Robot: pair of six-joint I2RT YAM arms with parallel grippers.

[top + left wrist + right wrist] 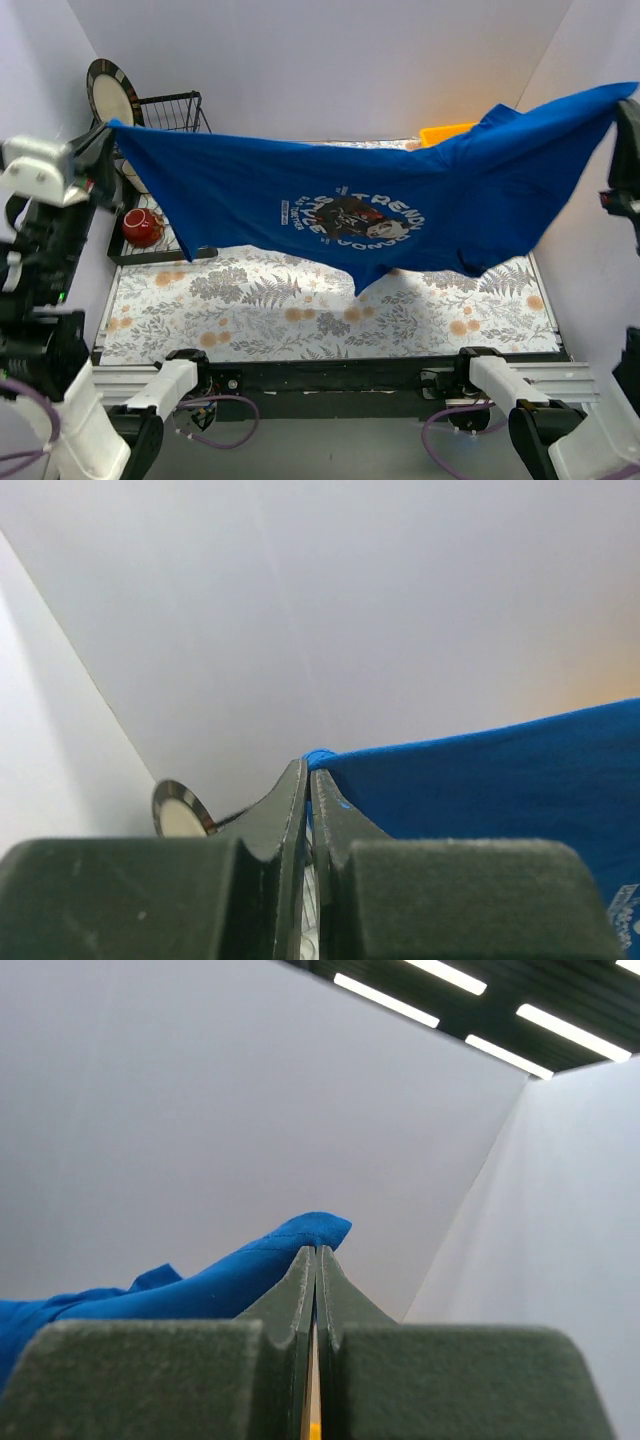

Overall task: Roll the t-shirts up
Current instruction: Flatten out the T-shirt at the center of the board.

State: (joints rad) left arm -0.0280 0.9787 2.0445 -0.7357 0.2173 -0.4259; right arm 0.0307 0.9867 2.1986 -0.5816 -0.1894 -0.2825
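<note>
Top view: the t-shirt (330, 190) hangs stretched from upper left to upper right — above the table (300, 310). Left wrist: the left gripper (308, 772) pinches its blue corner, frame centre. Right wrist: the right gripper (316, 1252) — clamped on fabric too.

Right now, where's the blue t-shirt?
Top view: the royal-blue fabric t-shirt hangs stretched above the floral-patterned table, its ends pinched by the left hand at far left and the right hand at far right.
</note>
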